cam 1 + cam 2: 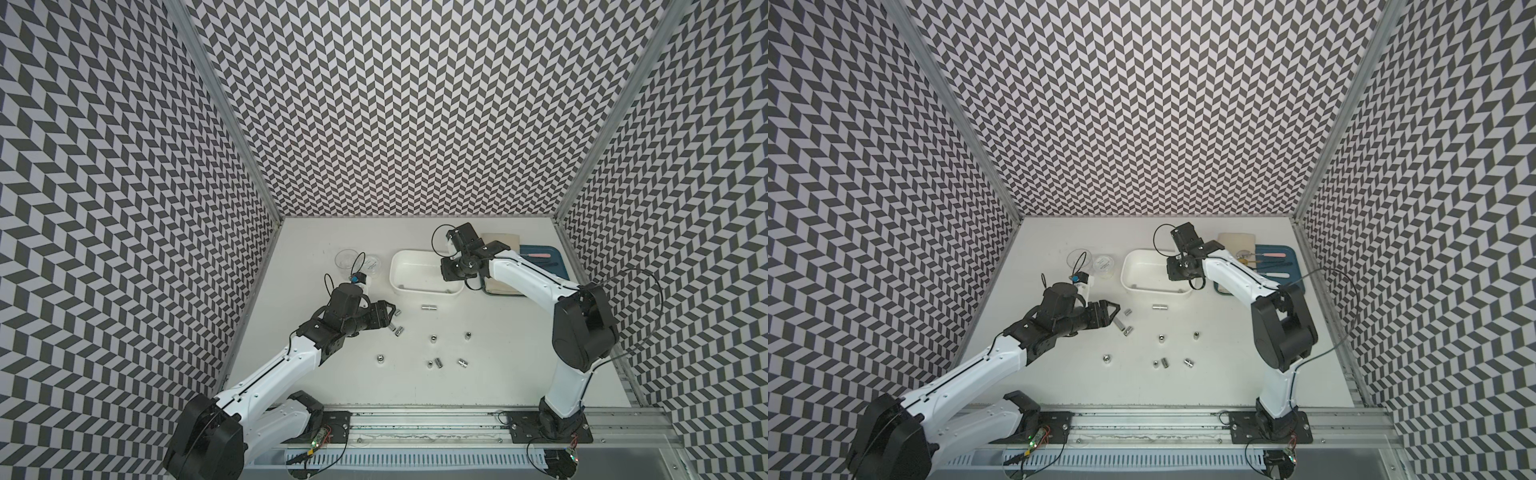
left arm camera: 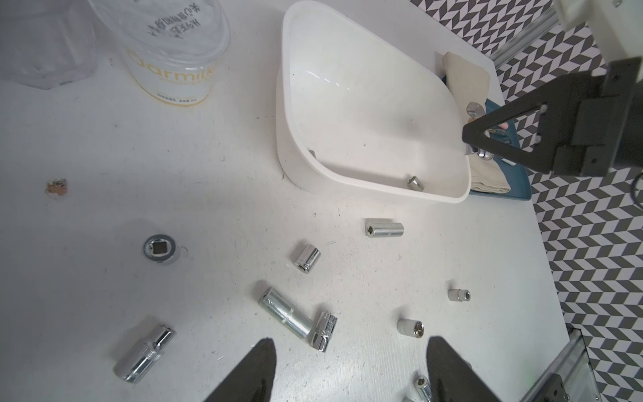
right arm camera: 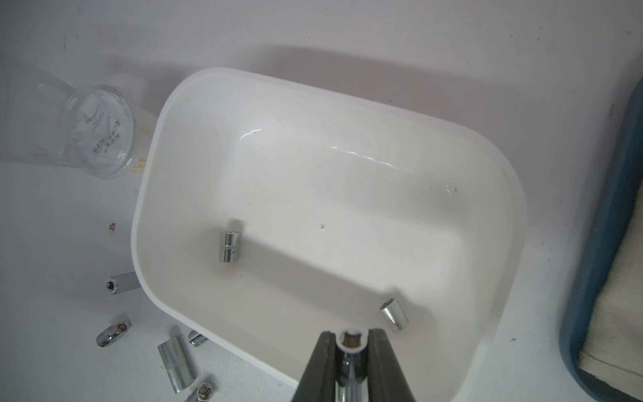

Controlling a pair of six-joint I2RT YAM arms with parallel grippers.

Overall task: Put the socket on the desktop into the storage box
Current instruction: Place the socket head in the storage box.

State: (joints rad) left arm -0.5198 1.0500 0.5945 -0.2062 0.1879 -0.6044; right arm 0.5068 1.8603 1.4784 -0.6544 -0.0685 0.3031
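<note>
In both top views, left end effector spread wide and empty above loose sockets on the off-white tabletop, chevron walls all round. Left wrist view: fingers parted, gripping nothing. Right wrist view: right end effector clenched on a socket over the storage box, two other sockets lying inside.

The off-white surface carries a white box under the right tool, 2 clear cups near the left tool, loose sockets just ahead of it, and a blue tray to the right tool's right.
</note>
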